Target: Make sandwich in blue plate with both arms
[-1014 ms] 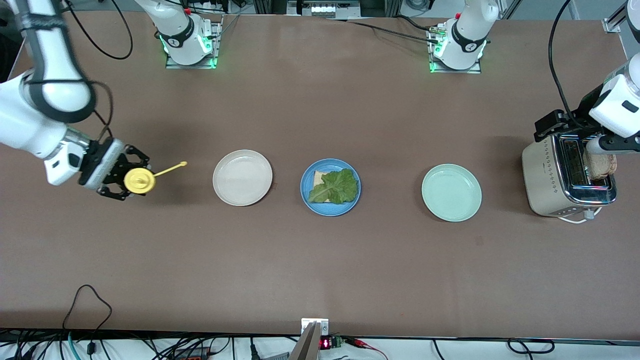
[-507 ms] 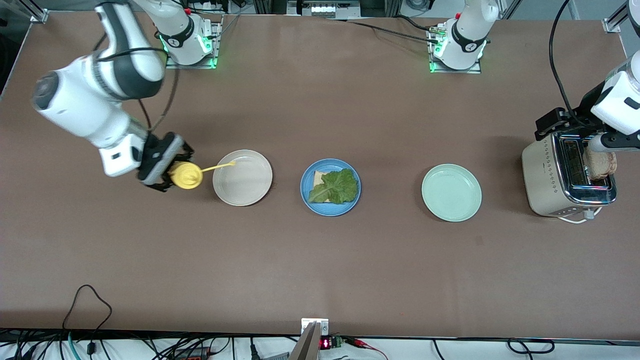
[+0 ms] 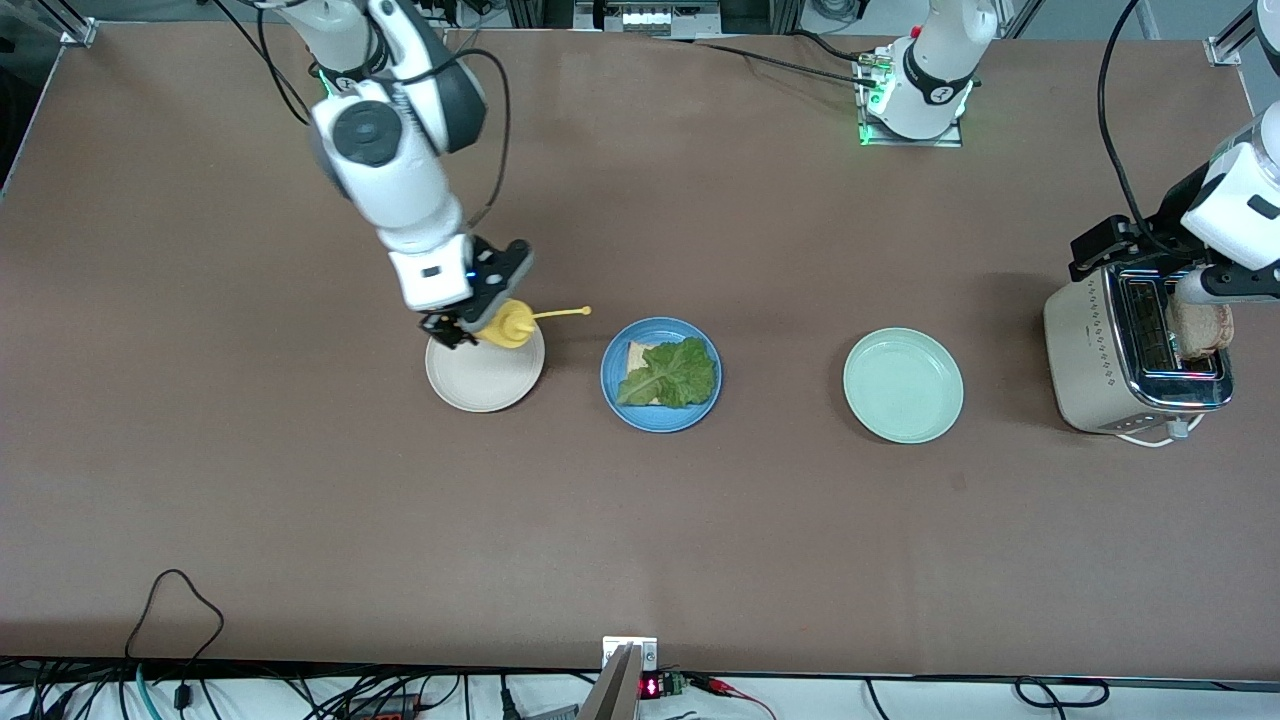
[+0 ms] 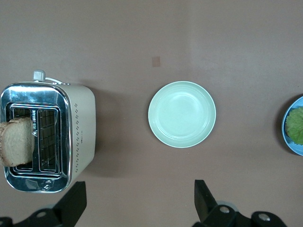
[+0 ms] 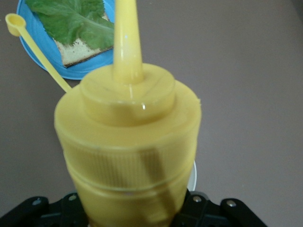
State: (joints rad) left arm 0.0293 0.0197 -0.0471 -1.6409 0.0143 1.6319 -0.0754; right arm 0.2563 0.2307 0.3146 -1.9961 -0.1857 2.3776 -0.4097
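The blue plate point(image 3: 612, 395) lies mid-table with one bread slice point(image 3: 636, 353) under a green lettuce leaf point(image 3: 670, 372). My right gripper point(image 3: 478, 325) is shut on a yellow squeeze bottle point(image 3: 505, 325) over the cream-white plate point(image 3: 480, 385), its nozzle pointing toward the blue plate. In the right wrist view the bottle point(image 5: 128, 142) fills the frame, with the blue plate point(image 5: 71, 71) and lettuce point(image 5: 71, 16) past its tip. A second bread slice point(image 3: 1200, 330) stands in the toaster point(image 3: 1095, 360). My left gripper point(image 3: 1110, 248) is open and empty, up beside the toaster.
A pale mint-green plate point(image 3: 903, 385) lies between the blue plate and the toaster, and shows in the left wrist view point(image 4: 182, 114) next to the toaster point(image 4: 80, 132) and its bread point(image 4: 16, 142). The bottle's cap hangs on a thin yellow tether point(image 5: 14, 21).
My right arm has swung the yellow bottle from the right arm's end of the table to over the cream-white plate, closer to the blue plate. The left arm has not moved.
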